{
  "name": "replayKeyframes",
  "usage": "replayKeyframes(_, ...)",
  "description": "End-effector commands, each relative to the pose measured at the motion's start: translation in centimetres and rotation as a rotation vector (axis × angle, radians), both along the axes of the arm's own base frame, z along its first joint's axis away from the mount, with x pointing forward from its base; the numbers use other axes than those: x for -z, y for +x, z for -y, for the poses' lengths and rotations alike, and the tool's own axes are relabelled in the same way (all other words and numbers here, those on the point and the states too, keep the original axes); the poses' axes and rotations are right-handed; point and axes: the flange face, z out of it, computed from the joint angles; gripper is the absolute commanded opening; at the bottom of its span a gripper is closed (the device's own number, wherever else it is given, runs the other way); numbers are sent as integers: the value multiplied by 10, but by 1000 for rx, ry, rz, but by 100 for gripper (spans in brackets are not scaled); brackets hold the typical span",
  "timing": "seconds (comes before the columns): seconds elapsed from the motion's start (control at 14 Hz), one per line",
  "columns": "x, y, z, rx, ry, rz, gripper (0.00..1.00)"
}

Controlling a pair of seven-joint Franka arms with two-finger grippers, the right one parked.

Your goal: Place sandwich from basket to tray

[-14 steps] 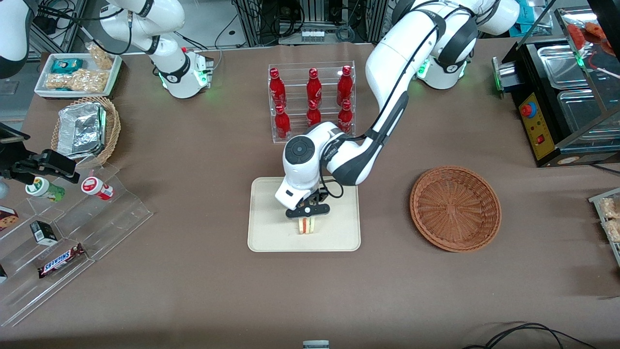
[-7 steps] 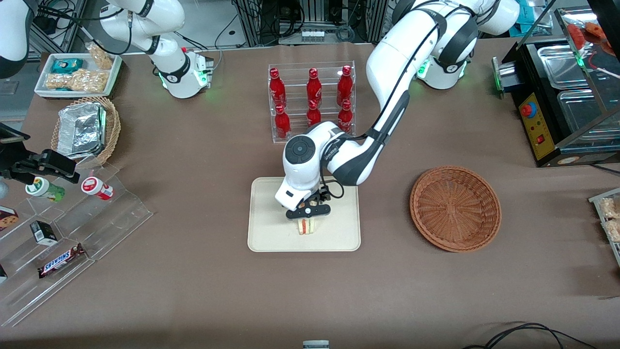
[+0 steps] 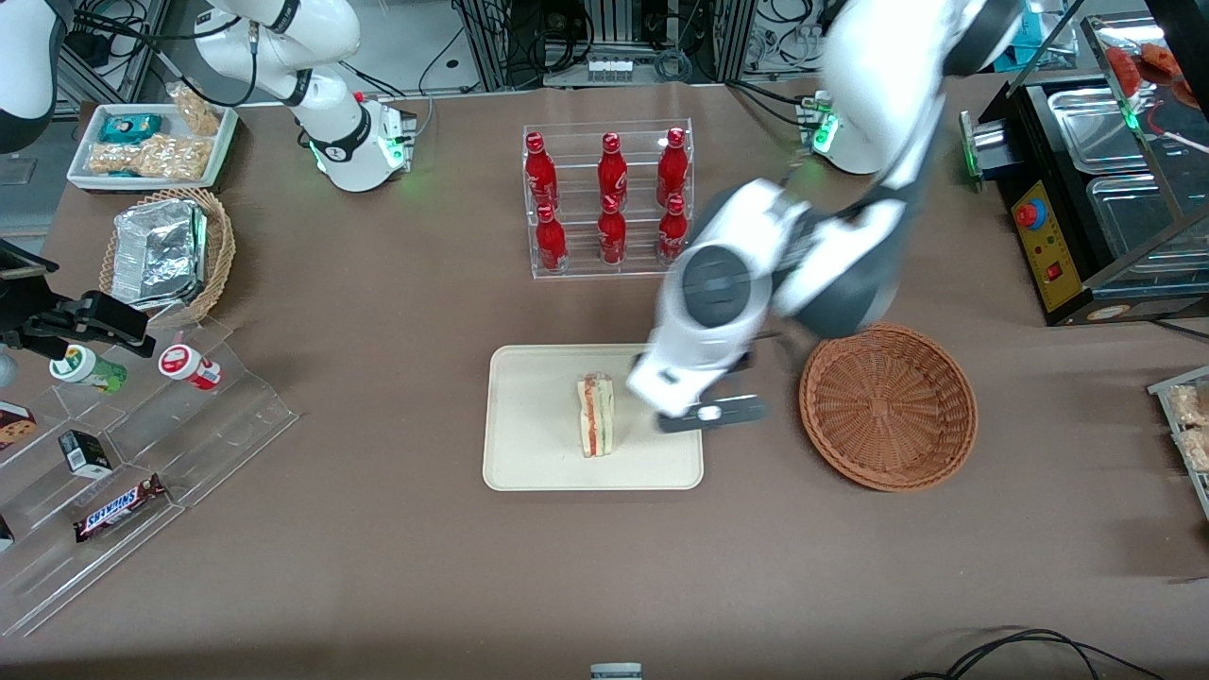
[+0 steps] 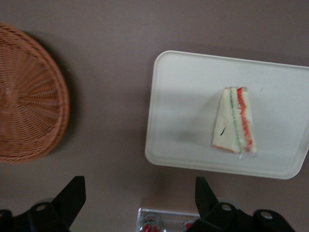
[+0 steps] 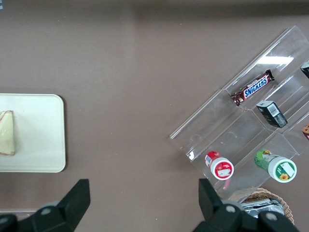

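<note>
Now the open hand [image 3: 710,414] hangs above the tray [image 3: 529,453] edge nearest the basket [image 3: 888,406].

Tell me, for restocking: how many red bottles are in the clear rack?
6 red bottles: three in the clear rack's farther row, three nearer. The pincer hangs open above the table.

Left arm reached from its base out over the table, elbow bent, forearm angled down toward the front camera. Wrist pointed downward. Gripper [image 3: 710,414] hung in the air with nothing in it, fingers [image 4: 72,195] spread wide apart, seen as two dark tips in the wrist view. Arm appeared blurred in the front view.
</note>
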Motion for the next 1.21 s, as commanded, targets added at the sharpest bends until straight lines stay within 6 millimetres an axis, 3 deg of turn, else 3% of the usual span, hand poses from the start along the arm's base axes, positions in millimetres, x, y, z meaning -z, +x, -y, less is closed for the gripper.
replayKeyframes(0.0,-41,-8,-65,32,1,-79,100)
replayKeyframes(0.07,-56,-13,-84,67,10,-105,100)
replayKeyframes(0.29,-100,-19,-181,56,9,-183,100)
replayKeyframes(0.5,-100,-50,-254,-27,48,-236,100)
replayKeyframes(0.71,-76,-83,-276,-52,50,-163,100)
replayKeyframes(0.79,-77,-85,-288,-55,44,-164,100)
replayKeyframes(1.07,-103,-88,-325,109,49,-177,100)
replayKeyframes(1.14,-115,-88,-319,157,97,-158,100)
